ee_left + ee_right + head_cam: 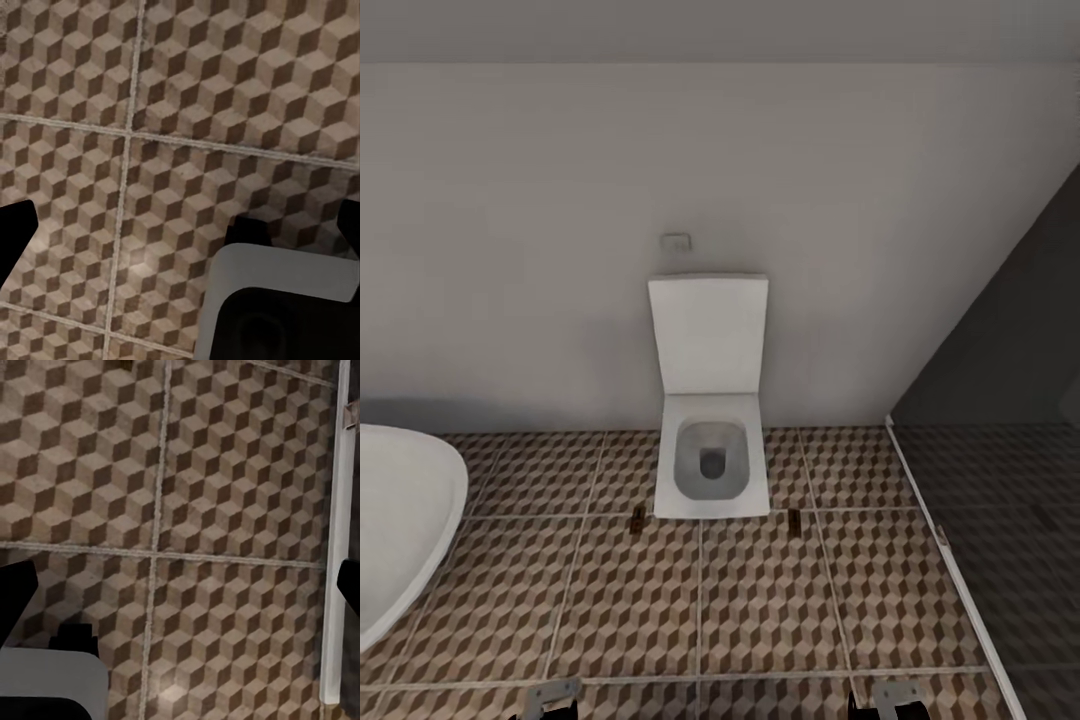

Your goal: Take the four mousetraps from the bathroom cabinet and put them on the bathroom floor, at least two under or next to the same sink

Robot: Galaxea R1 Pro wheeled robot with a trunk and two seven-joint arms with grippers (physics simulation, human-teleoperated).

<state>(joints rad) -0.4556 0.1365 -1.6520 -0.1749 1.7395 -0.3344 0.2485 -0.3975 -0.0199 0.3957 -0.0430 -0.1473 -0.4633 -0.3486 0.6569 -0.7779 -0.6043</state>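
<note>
On the bathroom floor (760,610), two small dark slabs, likely mousetraps (638,518) (too small to confirm), flank the toilet (712,455), apart from any sink. Both pincers hang wide and empty, left pincer (184,225), right pincer (184,585), presumably for travel.

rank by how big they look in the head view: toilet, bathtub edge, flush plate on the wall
1. toilet
2. bathtub, though cut off by the frame and nearer the camera, so unsure against the toilet
3. flush plate, clearly smallest
</note>
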